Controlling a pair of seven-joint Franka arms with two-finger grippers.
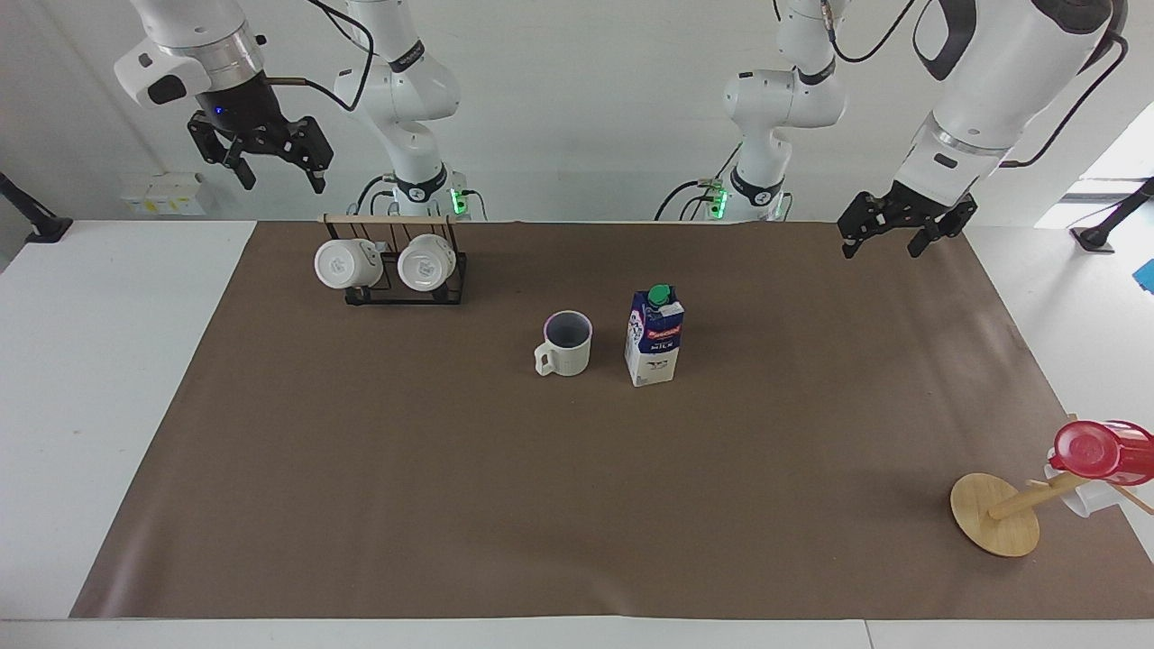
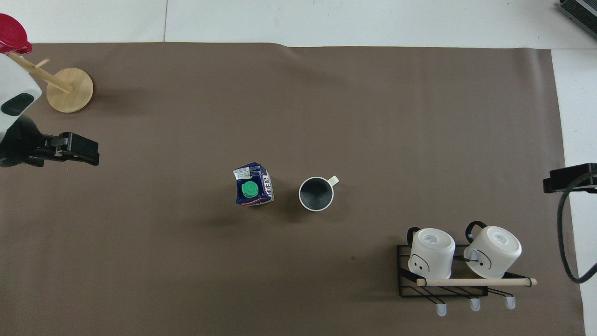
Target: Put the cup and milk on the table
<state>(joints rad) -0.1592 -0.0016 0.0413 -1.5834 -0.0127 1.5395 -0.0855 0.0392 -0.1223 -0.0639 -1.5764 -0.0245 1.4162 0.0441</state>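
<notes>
The cream-white cup stands upright near the middle of the brown table sheet, its handle turned away from the milk. Beside it, toward the left arm's end, stands the blue-and-white milk carton with its green cap. Neither is touched. My left gripper hangs open and empty in the air over the sheet's edge at the left arm's end. My right gripper is raised, open and empty, above the mug rack's end of the table.
A black wire rack with two white mugs lying in it stands near the robots at the right arm's end. A wooden mug tree carrying a red cup stands farthest from the robots at the left arm's end.
</notes>
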